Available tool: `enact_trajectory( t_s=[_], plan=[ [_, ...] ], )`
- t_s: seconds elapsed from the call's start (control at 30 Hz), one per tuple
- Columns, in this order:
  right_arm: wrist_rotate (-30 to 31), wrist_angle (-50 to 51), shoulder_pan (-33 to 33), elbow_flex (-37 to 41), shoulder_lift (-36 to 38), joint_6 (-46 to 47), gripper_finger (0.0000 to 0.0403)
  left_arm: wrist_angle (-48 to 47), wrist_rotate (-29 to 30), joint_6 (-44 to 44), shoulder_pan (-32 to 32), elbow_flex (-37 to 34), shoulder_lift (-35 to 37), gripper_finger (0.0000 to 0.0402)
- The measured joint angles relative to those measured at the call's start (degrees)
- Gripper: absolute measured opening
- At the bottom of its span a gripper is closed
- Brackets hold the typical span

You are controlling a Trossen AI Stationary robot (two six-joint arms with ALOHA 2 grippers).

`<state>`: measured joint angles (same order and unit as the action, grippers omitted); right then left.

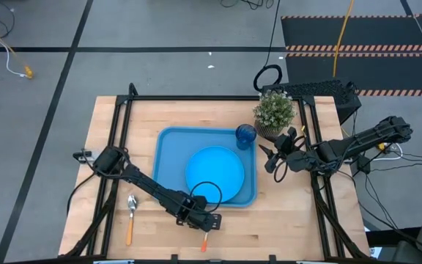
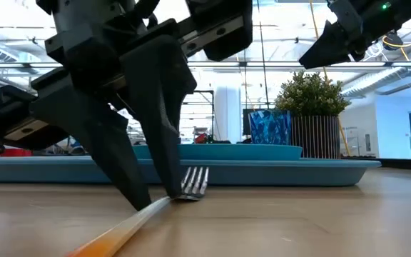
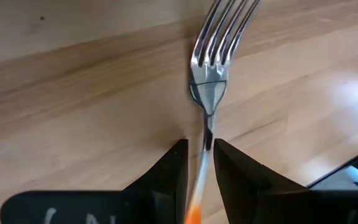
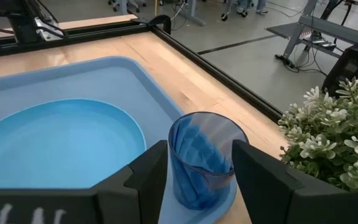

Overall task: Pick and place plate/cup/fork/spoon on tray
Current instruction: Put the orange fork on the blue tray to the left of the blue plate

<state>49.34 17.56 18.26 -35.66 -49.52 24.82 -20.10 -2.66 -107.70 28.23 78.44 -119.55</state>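
The fork (image 1: 205,240) lies on the wooden table just in front of the tray's near rim, its silver tines (image 3: 219,25) toward the tray and its orange handle (image 2: 113,239) toward the near edge. My left gripper (image 1: 200,221) is part open around it. The plate (image 1: 215,173) lies flat in the light-blue tray (image 1: 168,158). The cup (image 1: 245,135) stands upright in the tray's far right corner. The spoon (image 1: 131,216) lies on the table left of the tray. My right gripper (image 1: 272,158) is open and empty, raised right of the cup. My left gripper straddles the fork's thin metal neck (image 3: 207,127), between the tines and the orange handle, with its two open fingertips (image 2: 148,200). The fingers come from above, slanting down, and lie across the fork. The fork lies on the table.
A potted plant (image 1: 273,114) stands at the table's far right, close behind my right gripper and beside the cup. A black frame (image 1: 196,97) runs along the table's far and side edges. Bare wood lies in front of the tray.
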Motion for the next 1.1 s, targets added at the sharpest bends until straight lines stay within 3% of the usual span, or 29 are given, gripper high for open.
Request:
enact_trajectory(
  t_s=[0.77,1.1],
  plan=[
    [-0.15,0.04,-0.02,0.00,0.01,-0.22,0.0174,-7.05,-1.86,-0.21,1.23,0.19,-1.56,0.0080],
    [-0.20,0.09,-0.02,0.00,0.02,-0.22,0.0174,-8.35,-8.77,0.50,1.98,0.04,-1.57,0.0010]
  ],
)
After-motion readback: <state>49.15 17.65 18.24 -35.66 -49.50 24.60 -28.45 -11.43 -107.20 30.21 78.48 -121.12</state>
